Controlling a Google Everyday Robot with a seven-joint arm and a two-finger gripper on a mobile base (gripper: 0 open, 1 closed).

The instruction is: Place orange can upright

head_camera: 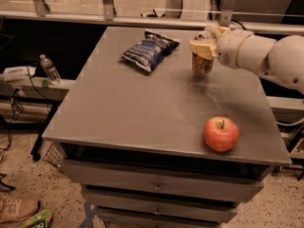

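The orange can (202,64) is upright at the far right of the grey table (137,108), its base at or just above the surface; I cannot tell which. My gripper (203,45) comes in from the right on the white arm (256,56) and is shut around the can's top part, just below the rim.
A blue crinkled chip bag (150,50) lies at the far middle of the table, left of the can. A red apple (221,133) sits near the front right edge. A water bottle (49,69) stands on a low shelf to the left. Drawers are below the table's front.
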